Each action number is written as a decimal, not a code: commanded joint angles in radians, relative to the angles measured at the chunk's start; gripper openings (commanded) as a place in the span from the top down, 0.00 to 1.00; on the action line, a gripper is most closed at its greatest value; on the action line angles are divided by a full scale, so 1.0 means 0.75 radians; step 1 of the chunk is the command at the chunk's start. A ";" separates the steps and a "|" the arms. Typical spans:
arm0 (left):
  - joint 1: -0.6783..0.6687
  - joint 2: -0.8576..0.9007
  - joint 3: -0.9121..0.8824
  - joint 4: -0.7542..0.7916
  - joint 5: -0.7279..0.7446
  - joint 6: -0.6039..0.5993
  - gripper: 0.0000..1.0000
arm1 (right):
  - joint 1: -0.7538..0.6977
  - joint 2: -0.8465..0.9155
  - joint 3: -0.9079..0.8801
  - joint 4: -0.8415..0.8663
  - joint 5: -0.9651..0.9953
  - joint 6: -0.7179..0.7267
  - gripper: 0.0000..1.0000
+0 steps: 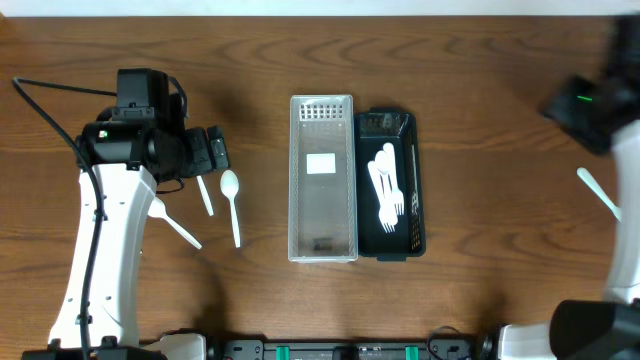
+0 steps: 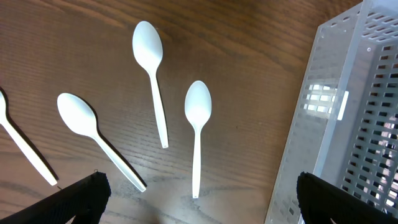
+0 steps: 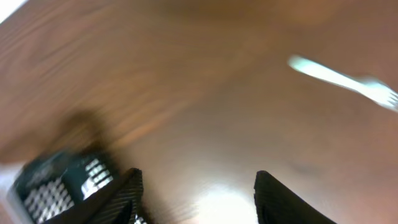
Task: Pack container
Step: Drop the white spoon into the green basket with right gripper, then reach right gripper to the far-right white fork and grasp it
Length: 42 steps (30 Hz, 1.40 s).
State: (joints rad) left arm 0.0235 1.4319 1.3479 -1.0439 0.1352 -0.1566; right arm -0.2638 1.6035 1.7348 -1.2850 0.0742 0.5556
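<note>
Wooden tabletop [image 1: 480, 80], spoon [image 2: 198, 118] below left tool [image 2: 202, 202]

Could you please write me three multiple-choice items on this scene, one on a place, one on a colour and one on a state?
1. Where do the forks already packed lie?
A. in a blue bowl
B. in the black tray
C. in a cup

2. What colour are the loose spoons?
A. black
B. white
C. red

3. How is the left gripper?
A. open and empty
B. shut on a spoon
C. shut on a fork

Answers:
1 B, the overhead view shows them inside the black tray.
2 B, the left wrist view shows them white on the brown wood.
3 A, its fingers stand wide apart above the spoons, holding nothing.
</note>
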 commanded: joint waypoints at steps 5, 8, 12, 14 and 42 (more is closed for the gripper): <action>0.006 0.001 0.021 -0.003 -0.002 0.018 0.02 | -0.344 0.027 -0.164 0.051 0.007 0.637 0.01; 0.006 0.001 0.021 -0.003 -0.002 0.018 0.02 | -0.437 0.027 -0.274 0.181 -0.004 0.746 0.01; 0.006 0.001 0.021 -0.004 -0.002 0.018 0.02 | -0.535 0.048 -0.428 0.348 -0.022 0.847 0.01; 0.006 0.001 0.021 -0.004 -0.001 0.018 0.02 | -0.581 0.084 -0.479 0.409 -0.074 0.883 0.01; 0.006 0.001 0.021 -0.005 -0.001 0.018 0.02 | -0.770 0.446 -0.484 0.490 -0.084 1.194 0.05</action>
State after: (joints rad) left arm 0.0235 1.4319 1.3479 -1.0439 0.1352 -0.1566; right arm -0.8143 1.9228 1.3769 -0.9134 -0.0006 1.4128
